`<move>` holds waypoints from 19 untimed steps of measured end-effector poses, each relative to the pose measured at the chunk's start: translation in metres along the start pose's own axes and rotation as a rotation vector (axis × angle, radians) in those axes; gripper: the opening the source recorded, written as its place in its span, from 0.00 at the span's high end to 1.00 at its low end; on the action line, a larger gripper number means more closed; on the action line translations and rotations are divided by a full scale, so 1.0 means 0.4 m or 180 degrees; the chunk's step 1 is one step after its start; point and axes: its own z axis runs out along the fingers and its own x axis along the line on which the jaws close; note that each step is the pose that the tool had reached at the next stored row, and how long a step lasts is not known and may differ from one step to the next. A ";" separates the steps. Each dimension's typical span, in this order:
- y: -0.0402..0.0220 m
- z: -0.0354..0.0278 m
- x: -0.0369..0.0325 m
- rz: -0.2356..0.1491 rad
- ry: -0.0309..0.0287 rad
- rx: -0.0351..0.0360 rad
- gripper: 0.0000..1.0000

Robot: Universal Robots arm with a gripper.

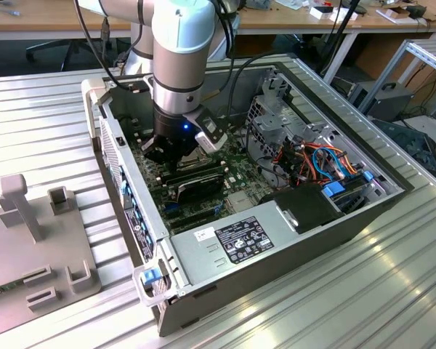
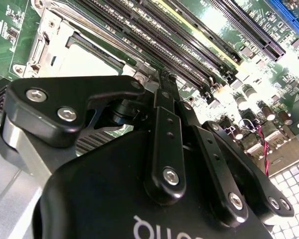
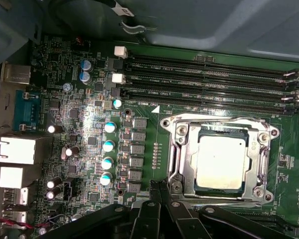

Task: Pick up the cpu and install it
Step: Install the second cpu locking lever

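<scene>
The cpu (image 3: 222,162), a pale grey-tan square chip, lies flat inside the motherboard's socket, with the metal socket frame (image 3: 182,149) standing around it. In the second wrist view the cpu (image 2: 87,59) is a pale patch just beyond the black linkage. My gripper (image 3: 162,185) hovers beside the socket's edge, off the chip, its black fingers pressed together with nothing between them. The second wrist view shows the gripper (image 2: 165,80) close over the board. From the exterior view, my gripper (image 1: 168,149) reaches down into the open computer case (image 1: 203,251) and covers the socket.
Long black memory slots (image 3: 209,82) run along one side of the socket, and capacitors (image 3: 108,149) stand on another. In the case sit a power supply (image 1: 236,240), coloured cables (image 1: 323,160) and a drive cage (image 1: 276,109). A grey fixture (image 1: 36,233) stands at the exterior view's left.
</scene>
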 end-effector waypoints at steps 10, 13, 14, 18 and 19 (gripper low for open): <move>0.000 -0.010 0.000 0.0000 0.0000 0.0000 0.89; 0.000 -0.023 -0.001 0.0000 0.0000 0.0001 0.89; 0.001 -0.029 -0.001 0.0000 0.0000 0.0001 0.89; 0.001 -0.046 -0.002 0.0000 0.0000 0.0001 0.89; 0.001 -0.051 -0.002 0.0000 0.0000 0.0002 0.89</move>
